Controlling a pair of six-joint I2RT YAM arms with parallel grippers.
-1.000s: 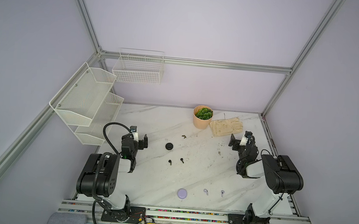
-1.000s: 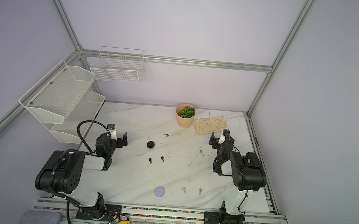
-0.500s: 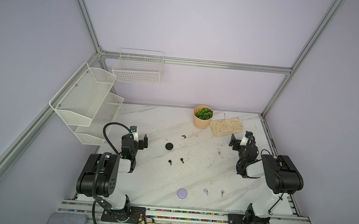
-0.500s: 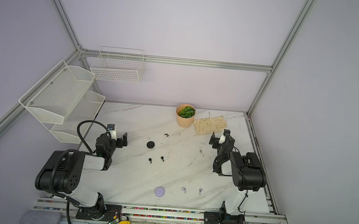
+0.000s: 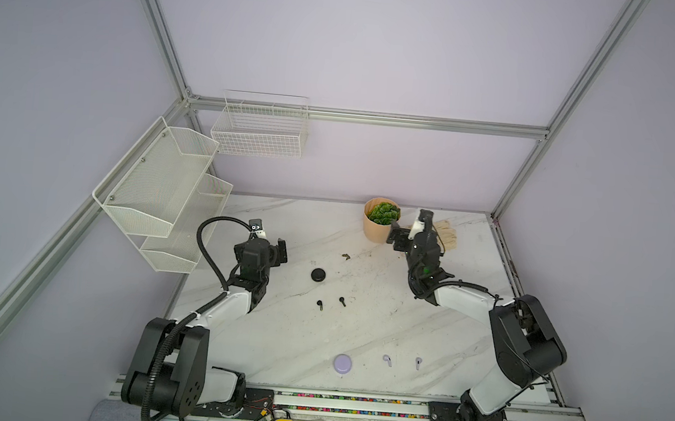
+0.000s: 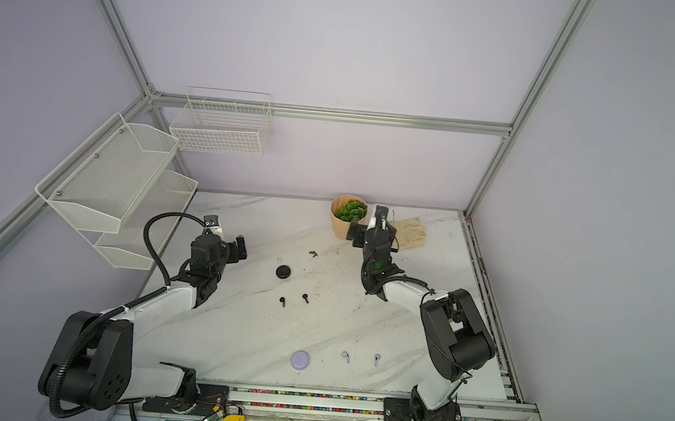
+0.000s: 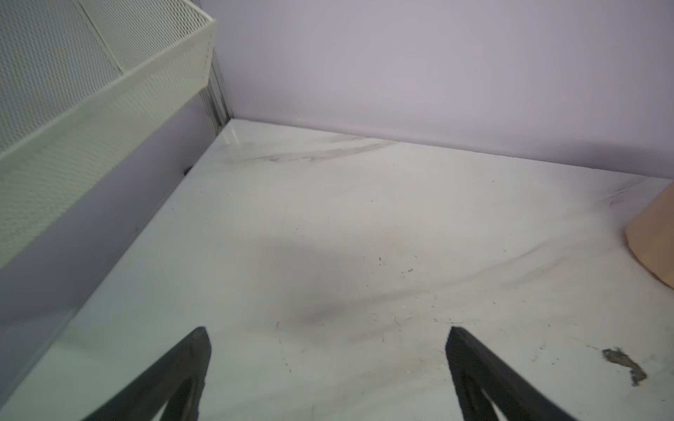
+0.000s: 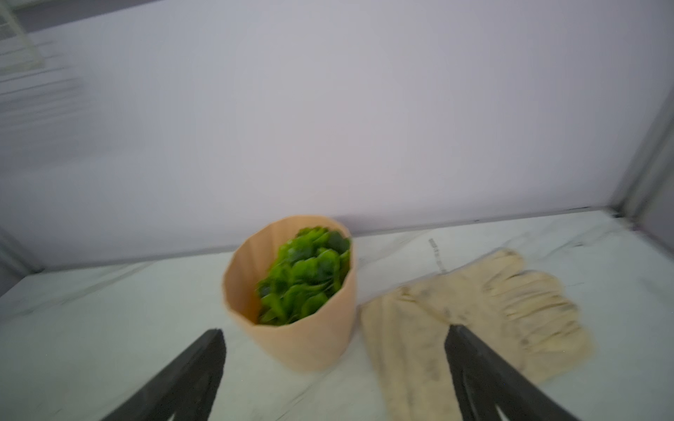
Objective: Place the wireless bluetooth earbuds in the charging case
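The right side has reached forward! The right gripper now hangs by the plant pot, jaws wide. The left gripper gapes too, probably off the table. The black earbuds lie near the black case, the pale earbuds beside the lilac case.

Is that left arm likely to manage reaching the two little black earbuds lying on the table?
Probably yes. The left end effector is open and empty. The black earbuds lie nearby on the bare table. Only the black case sits close, beside the path rather than across it.
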